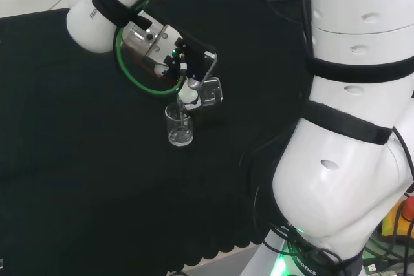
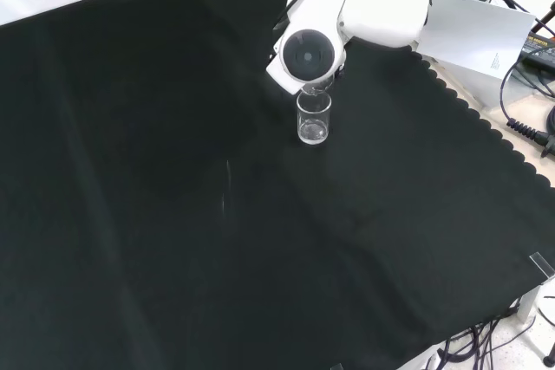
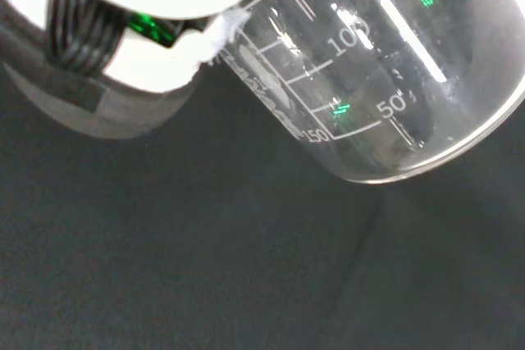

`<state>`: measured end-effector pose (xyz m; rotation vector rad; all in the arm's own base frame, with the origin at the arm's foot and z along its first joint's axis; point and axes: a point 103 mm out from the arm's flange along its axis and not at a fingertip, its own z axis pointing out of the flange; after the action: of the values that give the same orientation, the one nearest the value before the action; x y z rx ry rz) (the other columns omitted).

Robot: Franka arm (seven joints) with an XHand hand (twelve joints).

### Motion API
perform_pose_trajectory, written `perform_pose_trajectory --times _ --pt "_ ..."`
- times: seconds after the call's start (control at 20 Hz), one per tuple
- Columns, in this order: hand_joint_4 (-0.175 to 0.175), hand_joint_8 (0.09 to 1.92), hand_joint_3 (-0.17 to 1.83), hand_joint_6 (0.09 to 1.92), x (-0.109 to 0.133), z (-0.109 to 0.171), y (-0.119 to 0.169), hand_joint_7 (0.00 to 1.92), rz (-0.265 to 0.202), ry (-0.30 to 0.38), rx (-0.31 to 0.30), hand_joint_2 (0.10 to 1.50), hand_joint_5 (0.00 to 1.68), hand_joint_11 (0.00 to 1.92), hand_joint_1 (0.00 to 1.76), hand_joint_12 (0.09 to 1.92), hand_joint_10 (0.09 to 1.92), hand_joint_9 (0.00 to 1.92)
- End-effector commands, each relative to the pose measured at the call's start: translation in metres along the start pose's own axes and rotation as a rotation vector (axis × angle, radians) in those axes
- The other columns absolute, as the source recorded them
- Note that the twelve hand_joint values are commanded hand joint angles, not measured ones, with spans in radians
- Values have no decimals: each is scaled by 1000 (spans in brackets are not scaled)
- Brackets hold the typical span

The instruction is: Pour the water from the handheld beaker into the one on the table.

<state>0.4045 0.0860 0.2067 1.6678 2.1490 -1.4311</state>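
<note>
In the head view, the left of the frame is bare black cloth over the desk (image 1: 77,159). Toward the middle, the hand (image 1: 169,46) reaches down from the upper left, its fingers curled around a clear beaker (image 1: 208,92) that is tipped well over on its side. The lip of that held beaker hangs just above the rim of a second beaker (image 1: 179,125), which stands upright on the cloth slightly left of centre. Tilting the one over the mouth of the other lets the water fall straight in rather than onto the cloth, so the pour looks to be under way. Whether a stream is running I cannot tell. The right of the frame shows the arm's own white links.

In the front view, the standing beaker (image 2: 314,118) sits just right of centre in the upper half, directly under the arm's round grey cap (image 2: 305,55).

In the wrist view, the tilted beaker (image 3: 385,63) has its base raised.
</note>
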Motion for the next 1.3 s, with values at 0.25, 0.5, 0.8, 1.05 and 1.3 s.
perform_pose_trajectory --times 0.25,0.5,0.8,1.05,1.3 --pt "-175 684 764 706 -20 14 0 1320 -53 215 -155 593 1264 1368 1315 679 420 1667" --pt "-175 685 763 708 -36 26 3 1318 -69 348 -247 594 1263 1367 1315 679 422 1663" --pt "-175 688 759 711 -62 42 12 1315 -99 486 -344 597 1260 1362 1314 678 423 1655" --pt "-175 695 742 718 -79 50 21 1306 -138 559 -406 610 1252 1361 1313 678 425 1645" --pt "-175 697 736 720 -88 58 32 1303 -200 638 -480 614 1249 1358 1313 678 425 1639"
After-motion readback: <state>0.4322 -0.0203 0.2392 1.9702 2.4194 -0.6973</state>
